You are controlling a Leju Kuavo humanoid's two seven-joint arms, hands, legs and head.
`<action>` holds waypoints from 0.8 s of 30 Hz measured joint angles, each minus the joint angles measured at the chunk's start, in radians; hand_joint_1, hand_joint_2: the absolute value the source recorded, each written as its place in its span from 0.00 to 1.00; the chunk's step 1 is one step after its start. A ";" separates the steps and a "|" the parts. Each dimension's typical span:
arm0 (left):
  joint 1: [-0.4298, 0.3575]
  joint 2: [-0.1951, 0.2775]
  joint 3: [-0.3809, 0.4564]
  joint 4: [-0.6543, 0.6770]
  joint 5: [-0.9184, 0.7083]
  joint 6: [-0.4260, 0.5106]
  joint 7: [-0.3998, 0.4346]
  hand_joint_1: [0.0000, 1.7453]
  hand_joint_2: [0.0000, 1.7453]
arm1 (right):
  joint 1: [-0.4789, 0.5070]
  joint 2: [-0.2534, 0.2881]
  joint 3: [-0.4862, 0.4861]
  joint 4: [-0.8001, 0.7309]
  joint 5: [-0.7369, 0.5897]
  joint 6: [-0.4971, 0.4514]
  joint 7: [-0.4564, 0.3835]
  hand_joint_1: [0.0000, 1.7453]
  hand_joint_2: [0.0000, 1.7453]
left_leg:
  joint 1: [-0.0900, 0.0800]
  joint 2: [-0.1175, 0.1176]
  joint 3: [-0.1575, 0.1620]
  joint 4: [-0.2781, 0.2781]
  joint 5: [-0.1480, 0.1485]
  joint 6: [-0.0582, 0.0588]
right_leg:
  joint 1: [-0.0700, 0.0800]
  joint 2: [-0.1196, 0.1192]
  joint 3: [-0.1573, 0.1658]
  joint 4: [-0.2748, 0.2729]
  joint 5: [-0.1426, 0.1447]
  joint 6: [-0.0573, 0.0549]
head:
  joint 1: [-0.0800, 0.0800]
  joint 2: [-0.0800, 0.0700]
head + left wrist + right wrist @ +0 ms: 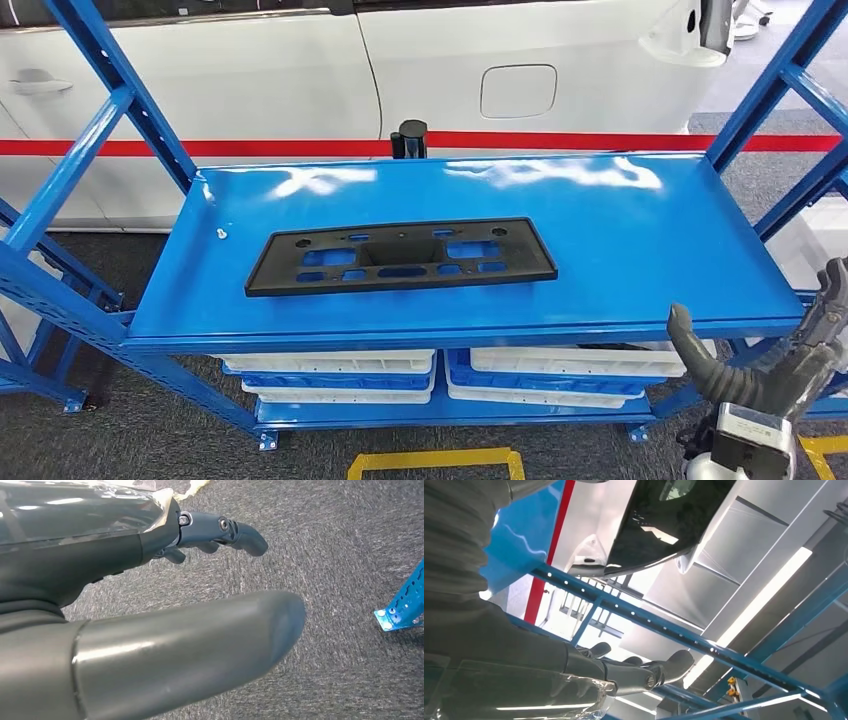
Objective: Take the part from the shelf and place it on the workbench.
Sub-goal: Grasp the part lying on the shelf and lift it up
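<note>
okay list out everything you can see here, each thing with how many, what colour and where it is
part: one, black, flat plate with cutouts, lying left of centre on the shelf top
shelf: one, blue metal rack with a glossy top
small fastener: one, pale, on the shelf top left of the part
trays: several, white and blue, stacked on the lower level
car: one, white, behind the shelf and a red barrier tape
black post: one, behind the shelf's back edge
floor marking: yellow, on grey carpet in front
right robot hand: one, dark grey, empty, raised by the shelf's right front corner
left robot hand: one, dark grey, empty, above carpet
</note>
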 joint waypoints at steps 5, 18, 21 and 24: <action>0.000 0.000 0.001 0.000 0.000 0.003 0.003 0.00 0.00 | -0.003 0.003 0.006 0.000 0.032 0.022 0.022 0.00 1.00 | 0.002 -0.008 0.030 -0.029 0.027 0.025 | 0.010 0.000 -0.006 0.039 -0.038 0.022 | 0.000 0.000; -0.006 -0.001 -0.001 0.000 -0.032 -0.017 0.027 0.00 0.00 | -0.105 -0.031 0.108 0.086 0.340 0.213 0.204 0.00 1.00 | -0.012 -0.028 0.064 -0.033 -0.005 0.014 | 0.014 0.007 -0.067 -0.003 0.058 0.011 | 0.002 0.000; -0.011 0.002 -0.004 -0.001 -0.047 -0.023 0.038 0.00 0.00 | -0.151 -0.037 0.156 0.118 0.418 0.272 0.254 0.00 1.00 | -0.006 -0.021 0.026 0.040 -0.047 -0.008 | 0.000 0.005 -0.059 -0.011 0.057 -0.007 | -0.001 0.000; -0.014 0.002 -0.007 -0.001 -0.054 -0.029 0.045 0.00 0.00 | -0.181 -0.042 0.194 0.145 0.449 0.300 0.276 0.00 1.00 | 0.007 -0.013 -0.072 0.214 -0.113 -0.026 | 0.000 0.001 -0.055 -0.011 0.053 -0.014 | -0.002 0.000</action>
